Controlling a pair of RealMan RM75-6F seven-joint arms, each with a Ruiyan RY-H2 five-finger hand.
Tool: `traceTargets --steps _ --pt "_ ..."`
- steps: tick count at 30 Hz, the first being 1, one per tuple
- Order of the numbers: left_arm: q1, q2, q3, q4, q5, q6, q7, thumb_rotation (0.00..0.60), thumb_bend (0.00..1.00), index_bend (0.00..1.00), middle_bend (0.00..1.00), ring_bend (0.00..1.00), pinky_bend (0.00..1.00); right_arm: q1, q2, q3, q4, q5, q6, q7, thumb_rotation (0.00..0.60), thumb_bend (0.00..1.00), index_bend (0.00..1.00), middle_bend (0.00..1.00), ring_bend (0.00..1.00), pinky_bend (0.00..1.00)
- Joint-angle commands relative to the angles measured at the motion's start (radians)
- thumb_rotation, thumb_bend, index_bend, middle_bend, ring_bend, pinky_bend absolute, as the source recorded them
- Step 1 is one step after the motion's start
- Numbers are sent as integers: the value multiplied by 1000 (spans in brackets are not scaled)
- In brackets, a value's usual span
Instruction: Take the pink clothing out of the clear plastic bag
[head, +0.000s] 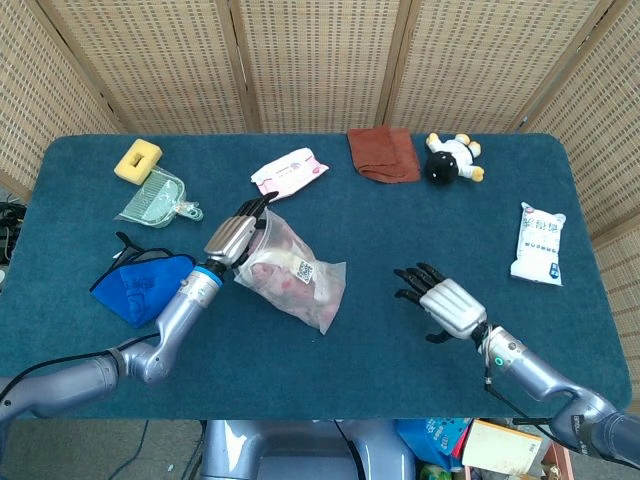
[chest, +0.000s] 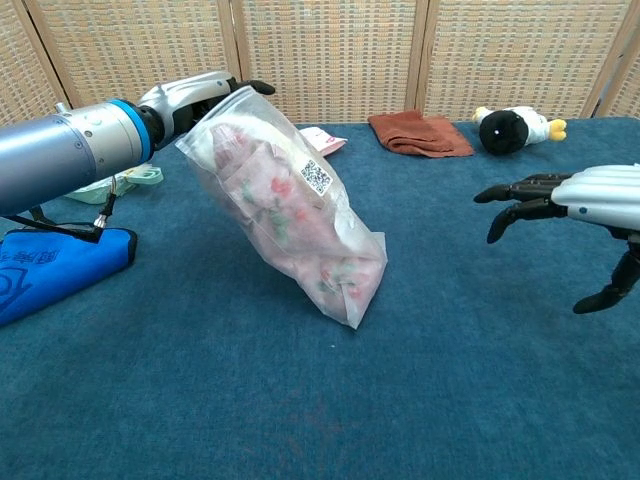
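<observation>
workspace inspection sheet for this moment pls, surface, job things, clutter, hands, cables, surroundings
surface: blue cloth-covered table.
job's things: clear plastic bag tilted, lower end on the table; pink clothing inside it.
clutter: yellow sponge, green dustpan, blue pouch, wipes pack, brown cloth, plush toy, white packet.
hands: left robot hand grips the bag's upper end; right robot hand open, apart from the bag, holding nothing.
cables: thin black cable along the right forearm.
surroundings: woven folding screens behind the table.
</observation>
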Motion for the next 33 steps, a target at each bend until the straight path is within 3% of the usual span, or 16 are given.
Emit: traceTargets --steps 1,5,17,21,23,24,26,28,30,33 --pt "-9 11 -13 -17 -23 -18 7 600 422 726 0 0 0 12 -58 -80 147 -168 143 -90 600 8 241 0 0 0" --pt "-20 27 -28 -40 -57 -37 22 600 421 726 0 0 0 53 -96 -100 228 -297 227 -235 600 10 247 0 0 0" --pt "-48 58 -42 -91 -155 -89 68 600 422 727 0 0 0 195 -119 -108 168 -454 192 -463 600 34 247 15 0 0" --pt "-57 68 -39 -97 -174 -91 91 600 422 727 0 0 0 238 -132 -109 166 -491 183 -515 600 34 247 84 5 0" --pt "-59 71 -37 -99 -181 -94 95 600 421 727 0 0 0 252 -139 -105 168 -496 179 -525 600 34 247 154 59 1" --pt "-59 73 -35 -101 -185 -95 97 600 421 727 0 0 0 263 -144 -101 173 -499 174 -534 600 34 247 222 136 26" --pt "-59 75 -32 -103 -188 -95 99 600 421 727 0 0 0 285 -156 -90 189 -502 159 -550 600 34 247 388 320 178" --pt "-59 77 -31 -104 -189 -93 99 600 421 727 0 0 0 298 -162 -87 200 -501 152 -557 600 34 247 586 520 506" --pt "-59 78 -31 -103 -191 -93 99 600 421 727 0 0 0 310 -165 -83 209 -500 146 -563 600 34 247 703 637 729" --pt "-60 80 -29 -104 -190 -92 98 600 421 727 0 0 0 327 -168 -78 223 -491 139 -564 600 34 247 806 749 904"
